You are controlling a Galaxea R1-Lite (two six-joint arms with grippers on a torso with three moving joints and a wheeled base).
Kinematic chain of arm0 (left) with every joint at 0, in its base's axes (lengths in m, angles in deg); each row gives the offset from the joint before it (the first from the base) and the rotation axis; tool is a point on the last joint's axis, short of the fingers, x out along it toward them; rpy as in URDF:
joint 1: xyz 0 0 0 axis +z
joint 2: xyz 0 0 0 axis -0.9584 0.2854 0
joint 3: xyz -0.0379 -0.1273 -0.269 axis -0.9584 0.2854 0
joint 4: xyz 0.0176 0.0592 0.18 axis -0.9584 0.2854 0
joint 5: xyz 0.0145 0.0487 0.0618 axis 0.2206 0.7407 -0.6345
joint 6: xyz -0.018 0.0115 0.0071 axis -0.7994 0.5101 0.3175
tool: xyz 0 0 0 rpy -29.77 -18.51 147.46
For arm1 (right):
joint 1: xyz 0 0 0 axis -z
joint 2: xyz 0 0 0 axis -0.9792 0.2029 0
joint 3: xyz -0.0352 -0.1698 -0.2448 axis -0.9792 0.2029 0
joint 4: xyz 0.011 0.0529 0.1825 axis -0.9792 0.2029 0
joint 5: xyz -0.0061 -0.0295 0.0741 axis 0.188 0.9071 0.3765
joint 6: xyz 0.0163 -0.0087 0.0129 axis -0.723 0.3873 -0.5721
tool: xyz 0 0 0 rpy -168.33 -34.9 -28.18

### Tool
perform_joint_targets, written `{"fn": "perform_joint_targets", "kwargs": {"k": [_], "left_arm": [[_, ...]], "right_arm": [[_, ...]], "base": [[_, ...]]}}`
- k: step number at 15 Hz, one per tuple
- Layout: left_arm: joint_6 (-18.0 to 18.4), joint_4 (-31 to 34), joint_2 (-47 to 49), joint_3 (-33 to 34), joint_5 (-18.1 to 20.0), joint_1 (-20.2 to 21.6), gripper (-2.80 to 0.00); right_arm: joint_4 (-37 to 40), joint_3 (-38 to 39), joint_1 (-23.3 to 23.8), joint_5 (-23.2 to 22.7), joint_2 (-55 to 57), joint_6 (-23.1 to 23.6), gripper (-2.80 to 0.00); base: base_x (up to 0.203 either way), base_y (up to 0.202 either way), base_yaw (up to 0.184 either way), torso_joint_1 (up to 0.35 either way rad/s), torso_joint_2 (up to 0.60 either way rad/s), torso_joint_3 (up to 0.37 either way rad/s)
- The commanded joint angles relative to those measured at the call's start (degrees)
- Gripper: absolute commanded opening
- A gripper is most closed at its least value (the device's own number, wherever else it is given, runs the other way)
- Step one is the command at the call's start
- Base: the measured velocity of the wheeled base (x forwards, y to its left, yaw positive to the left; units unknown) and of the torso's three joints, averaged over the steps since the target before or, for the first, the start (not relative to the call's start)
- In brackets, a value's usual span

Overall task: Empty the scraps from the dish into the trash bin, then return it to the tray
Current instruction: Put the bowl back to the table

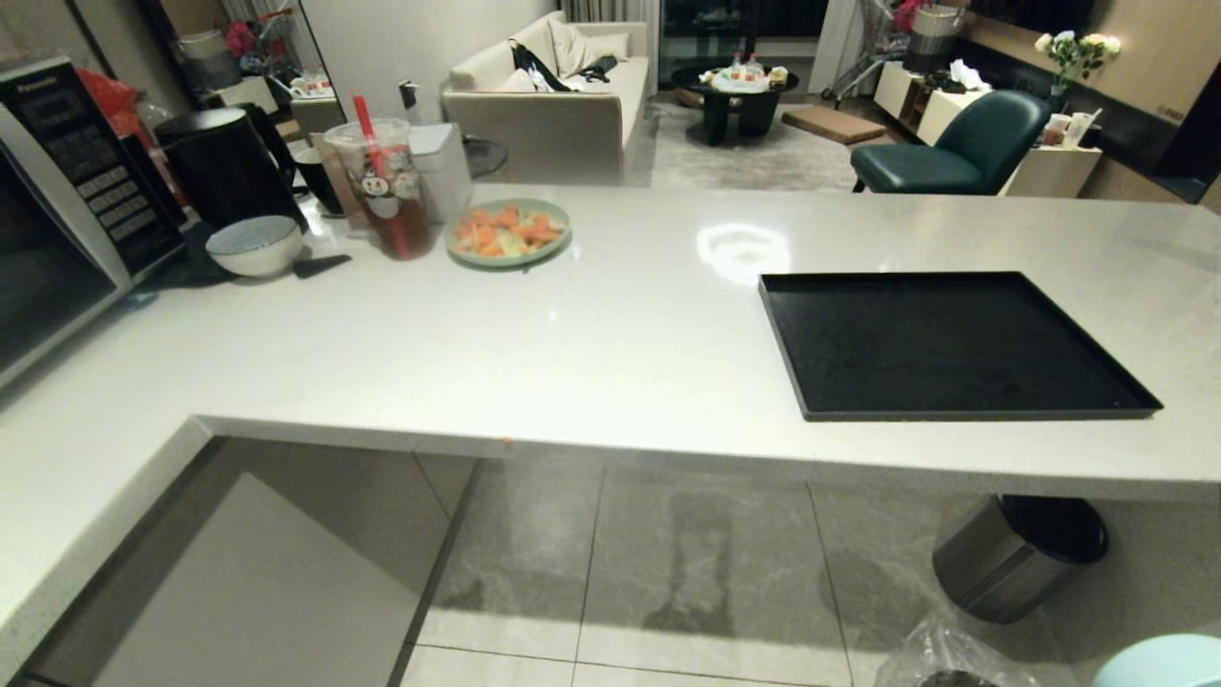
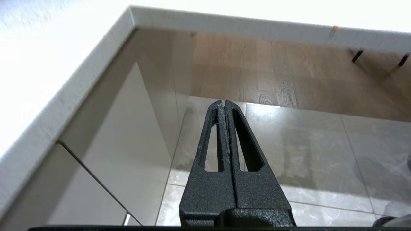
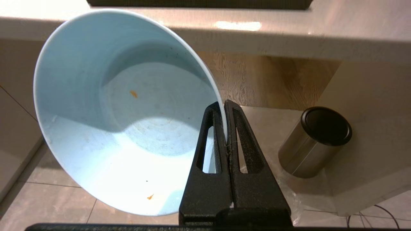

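My right gripper (image 3: 223, 103) is shut on the rim of the light-blue dish (image 3: 122, 122), holding it tilted below the counter's edge. Inside the dish I see only tiny orange flecks (image 3: 133, 93); the scraps themselves are out of view. The dish's edge (image 1: 1164, 663) shows at the head view's lower right, beside the crinkly clear liner of the trash bin (image 1: 940, 658). That liner (image 3: 297, 200) also lies just past my right fingers. The black tray (image 1: 954, 343) sits empty on the counter's right side. My left gripper (image 2: 223, 102) is shut on nothing, over the floor by the counter's corner.
A black-lidded steel bin (image 1: 1016, 553) stands on the floor under the counter's edge (image 1: 668, 448). At the counter's far left are a green plate of orange slices (image 1: 507, 232), a drink cup (image 1: 386, 191), a white ribbed bowl (image 1: 255, 245), a kettle (image 1: 224, 167) and a microwave (image 1: 57, 210).
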Motion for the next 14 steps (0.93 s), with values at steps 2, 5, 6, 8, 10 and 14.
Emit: {"fn": "perform_joint_targets", "kwargs": {"k": [2,5,6,8,10,14], "left_arm": [[-0.03,-0.05,0.06,0.0,-0.03,0.0,-2.8],[-0.03,-0.05,0.06,0.0,-0.03,0.02,-2.8],[-0.03,-0.05,-0.02,0.0,-0.03,0.02,-2.8],[-0.03,-0.05,-0.02,0.0,-0.03,0.02,-2.8],[-0.03,-0.05,0.06,0.0,-0.03,0.02,-2.8],[-0.03,-0.05,-0.02,0.0,-0.03,0.0,-2.8]], "right_arm": [[-0.04,0.0,-0.01,-0.03,0.07,-0.03,-2.8],[-0.04,0.0,-0.01,-0.03,0.07,-0.04,-2.8],[-0.04,0.0,-0.01,-0.03,0.07,-0.04,-2.8],[-0.04,0.0,-0.01,-0.03,0.07,-0.02,-2.8],[-0.04,0.0,-0.01,-0.03,0.07,-0.04,-2.8],[-0.04,0.0,-0.01,-0.03,0.07,-0.13,-2.8]], "base": [[0.0,0.0,0.0,0.197,-0.56,-0.368],[0.0,0.0,0.0,0.226,-0.6,-0.376],[0.0,0.0,0.0,0.246,-0.62,-0.387],[0.0,0.0,0.0,0.228,-0.52,-0.321],[0.0,0.0,0.0,0.168,-0.39,-0.237],[0.0,0.0,0.0,0.151,-0.36,-0.211]]}}
